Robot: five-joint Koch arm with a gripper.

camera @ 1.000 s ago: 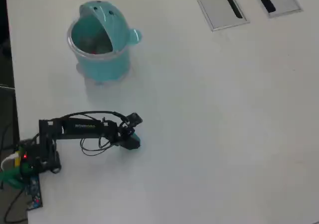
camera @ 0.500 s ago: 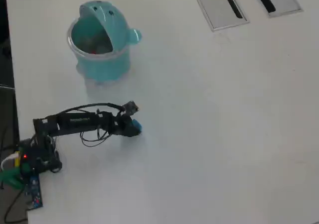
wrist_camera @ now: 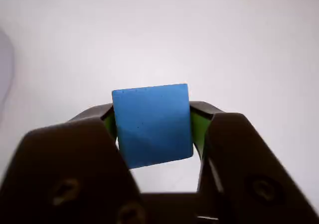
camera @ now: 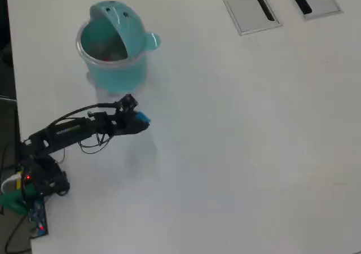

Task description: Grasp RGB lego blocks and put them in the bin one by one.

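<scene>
Over the bare white desk [camera: 237, 130], the gripper [wrist_camera: 154, 129], jaws pinching the blue block [wrist_camera: 152, 124], has swung up-left toward the bin [camera: 113, 45]; a drop looks close.

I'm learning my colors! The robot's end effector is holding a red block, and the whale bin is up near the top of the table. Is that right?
Almost. The block clamped in the end effector is blue, not red, as the wrist view shows plainly. The rest holds: in the overhead view the whale bin does stand up near the top of the table.
</scene>
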